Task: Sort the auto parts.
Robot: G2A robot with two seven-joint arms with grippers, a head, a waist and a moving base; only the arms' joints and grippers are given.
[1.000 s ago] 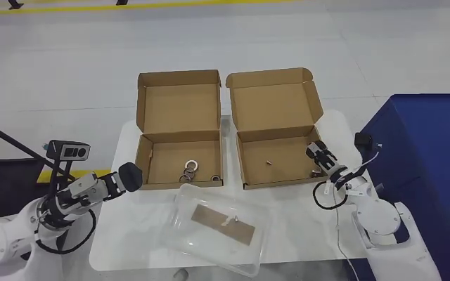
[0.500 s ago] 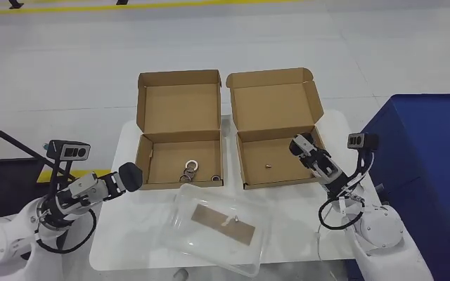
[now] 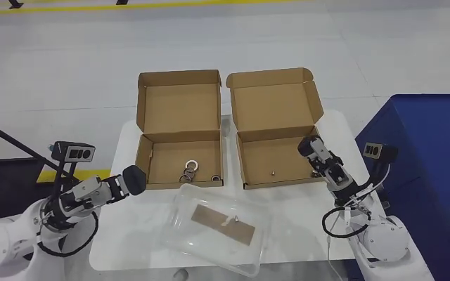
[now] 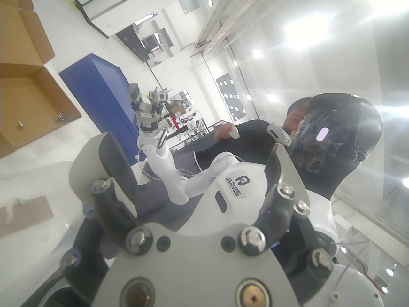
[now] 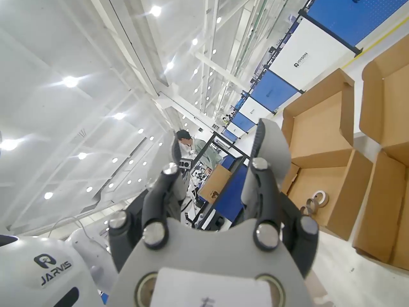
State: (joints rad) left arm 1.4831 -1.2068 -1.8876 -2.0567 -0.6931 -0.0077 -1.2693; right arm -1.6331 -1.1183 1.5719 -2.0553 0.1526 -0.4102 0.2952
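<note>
White table (image 3: 140, 219); left hand (image 3: 131, 178) and right hand (image 3: 309, 147) each spread wide, empty.

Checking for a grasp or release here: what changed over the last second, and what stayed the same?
The right gripper, open now, moved from the outer wall of the right-hand cardboard box inward over its floor, then eased back slightly. The left gripper crept a little towards the clear tray. No grasp or release shows. The loose bolt shifted and turned on the box floor; the rings and the tray stayed about where they were.
</note>
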